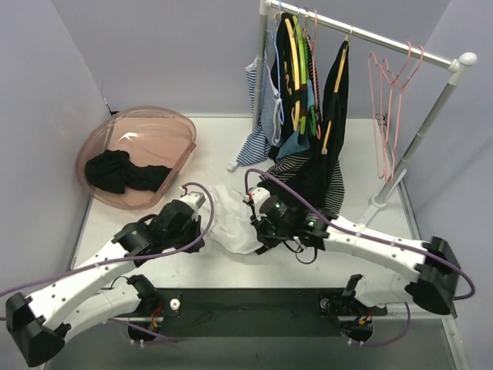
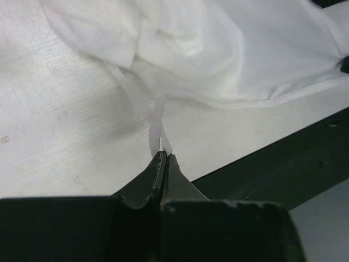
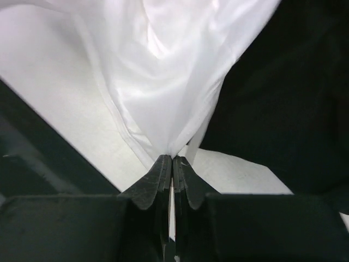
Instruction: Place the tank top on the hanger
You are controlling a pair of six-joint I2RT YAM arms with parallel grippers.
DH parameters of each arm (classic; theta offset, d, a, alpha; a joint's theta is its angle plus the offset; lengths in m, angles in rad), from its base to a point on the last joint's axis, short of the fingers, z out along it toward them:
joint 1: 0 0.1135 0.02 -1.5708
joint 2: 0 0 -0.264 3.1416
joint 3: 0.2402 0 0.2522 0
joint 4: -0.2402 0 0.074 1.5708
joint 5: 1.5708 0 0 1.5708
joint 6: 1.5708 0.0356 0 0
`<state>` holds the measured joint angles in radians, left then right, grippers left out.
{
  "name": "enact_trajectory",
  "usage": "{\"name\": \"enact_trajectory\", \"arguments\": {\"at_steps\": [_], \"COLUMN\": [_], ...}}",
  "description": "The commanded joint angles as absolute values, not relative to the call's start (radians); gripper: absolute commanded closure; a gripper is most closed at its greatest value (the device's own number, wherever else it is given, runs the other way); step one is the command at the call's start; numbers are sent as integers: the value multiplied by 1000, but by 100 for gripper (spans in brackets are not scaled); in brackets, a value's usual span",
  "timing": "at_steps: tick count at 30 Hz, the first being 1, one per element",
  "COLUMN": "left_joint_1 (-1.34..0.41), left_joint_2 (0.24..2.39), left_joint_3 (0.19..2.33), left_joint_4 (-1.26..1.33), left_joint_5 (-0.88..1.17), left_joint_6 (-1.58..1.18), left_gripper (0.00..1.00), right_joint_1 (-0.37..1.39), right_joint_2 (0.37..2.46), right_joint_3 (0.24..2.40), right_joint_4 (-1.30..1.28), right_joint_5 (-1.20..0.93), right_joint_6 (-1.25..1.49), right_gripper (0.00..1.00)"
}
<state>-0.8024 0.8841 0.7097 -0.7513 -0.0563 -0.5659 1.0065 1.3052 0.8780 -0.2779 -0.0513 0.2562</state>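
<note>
**Left gripper** (image 2: pixel 162 158): the black tapered fingers are pressed together on a narrow white strap (image 2: pixel 156 124) of the tank top (image 2: pixel 218 49). The strap rises from the tips as a thin, flat, twisted ribbon. The body of the garment lies just beyond the tips in soft bunched folds of thin, faintly sheer cloth. It rests on the matte white table (image 2: pixel 54 136). A dark strip (image 2: pixel 283 164) borders the table to the right of the fingers.

**Right gripper** (image 3: pixel 172 161): the fingers are closed, pinching a gathered fold of the tank top (image 3: pixel 163 82). From the tips the cloth fans upward in smooth, glossy pleats, with a seamed hem running along its left edge. To the right of the fingers hangs a black garment (image 3: pixel 283 82) — opaque, no detail legible.

**Overhead view:** the tank top (image 1: pixel 235 220) lies crumpled on the table between the left gripper (image 1: pixel 209 202) and the right gripper (image 1: pixel 256 218), held at both sides.

The pale-pink hanger (image 1: pixel 385 139) — thin, triangular, hooked — hangs with others of its kind at the far right end of a metal rail (image 1: pixel 370 38). It is well beyond the right gripper and apart from the tank top.

Left of the left gripper sits a translucent pink oval basin (image 1: pixel 166 127) holding dark crumpled cloth (image 1: pixel 123 173).
</note>
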Motion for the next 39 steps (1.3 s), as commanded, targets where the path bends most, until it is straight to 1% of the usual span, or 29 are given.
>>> {"name": "enact_trajectory", "arguments": {"at_steps": [1, 2, 5, 8, 9, 12, 14, 15, 17, 20, 21, 25, 27, 29, 31, 32, 33, 34, 35, 36, 37, 38, 39], "left_joint_1": [-801, -801, -801, -801, -801, -801, -801, -801, -801, -799, -798, -758, -684, -616, -510, -482, -436, -417, -404, -393, -384, -383, -383], "left_joint_2": [697, 636, 539, 499, 503, 546, 587, 598, 613, 627, 635, 702, 744, 785, 817, 857, 879, 899, 934, 948, 959, 965, 962], "left_joint_3": [833, 853, 943, 1032, 1051, 1117, 1120, 1108, 1066, 935, 860, 721, 678, 637, 623, 624, 632, 641, 666, 681, 698, 719, 753], "left_joint_4": [-739, -729, -665, -576, -560, -531, -522, -514, -491, -431, -410, -312, -282, -238, -200, -192, -189, -184, -193, -212, -263, -294, -325], "left_joint_5": [-41, -46, -49, -35, -31, -6, 0, 0, -27, -112, -133, -161, -149, -95, -34, 39, 92, 144, 243, 270, 288, 299, 308], "left_joint_6": [-505, -502, -499, -506, -506, -511, -511, -511, -517, -551, -560, -592, -610, -624, -634, -632, -620, -605, -586, -559, -540, -517, -473], "left_gripper": [100, 100, 100, 100, 100, 100, 100, 100, 100, 100, 100, 100, 100, 100, 100, 100, 100, 83, 70, 58, 50, 35, 34], "right_joint_1": [1074, 1101, 1159, 1216, 1254, 1288, 1287, 1285, 1257, 1146, 1125, 1036, 988, 945, 925, 920, 917, 917, 919, 922, 928, 936, 940], "right_joint_2": [1088, 1060, 974, 930, 925, 951, 995, 1012, 1071, 1140, 1153, 1235, 1258, 1287, 1307, 1305, 1305, 1284, 1270, 1253, 1212, 1192, 1169], "right_joint_3": [962, 994, 1049, 1149, 1207, 1290, 1304, 1304, 1289, 1235, 1214, 1137, 1103, 1085, 1068, 1066, 1063, 1065, 1062, 1058, 1054, 1054, 1055], "right_joint_4": [-357, -367, -380, -399, -403, -420, -422, -423, -423, -419, -410, -354, -334, -321, -319, -321, -319, -318, -304, -298, -296, -296, -301], "right_joint_5": [93, 122, 190, 273, 291, 359, 408, 495, 557, 555, 551, 557, 538, 506, 480, 460, 399, 365, 321, 217, 174, 122, 86], "right_joint_6": [259, 261, 259, 227, 218, 187, 187, 195, 250, 372, 389, 420, 423, 428, 429, 423, 414, 388, 371, 353, 338, 304, 295], "right_gripper": [100, 100, 100, 100, 100, 100, 100, 100, 100, 100, 100, 100, 100, 100, 100, 99, 87, 78, 62, 58, 55, 49, 47]}}
